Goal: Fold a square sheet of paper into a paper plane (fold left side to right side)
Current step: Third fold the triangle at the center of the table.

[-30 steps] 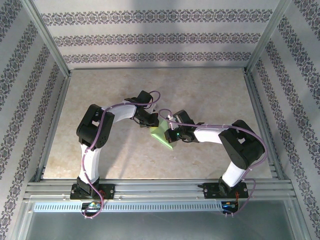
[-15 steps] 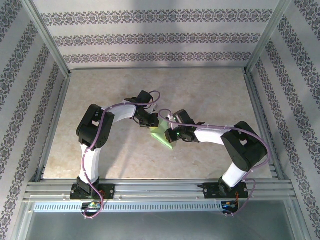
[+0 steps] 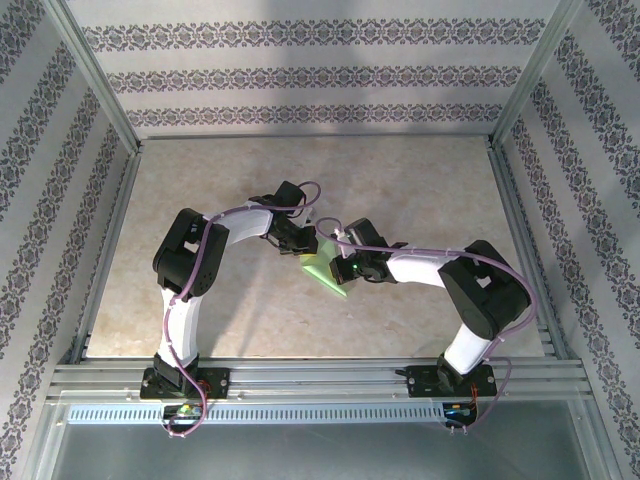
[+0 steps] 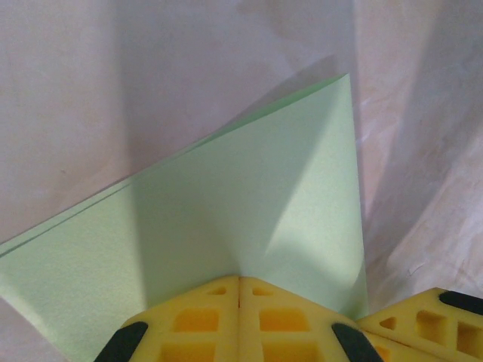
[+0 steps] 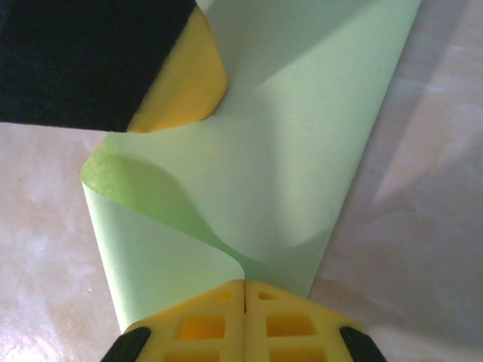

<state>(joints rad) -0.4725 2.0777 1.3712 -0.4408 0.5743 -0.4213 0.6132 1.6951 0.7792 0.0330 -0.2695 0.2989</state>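
Marbled beige tabletop, damask-striped walls, aluminium frame, green paper

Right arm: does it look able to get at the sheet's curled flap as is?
Probably yes. The right fingers, shut, sit at the curled flap of the square sheet of paper; the left fingers rest farther up, not between.
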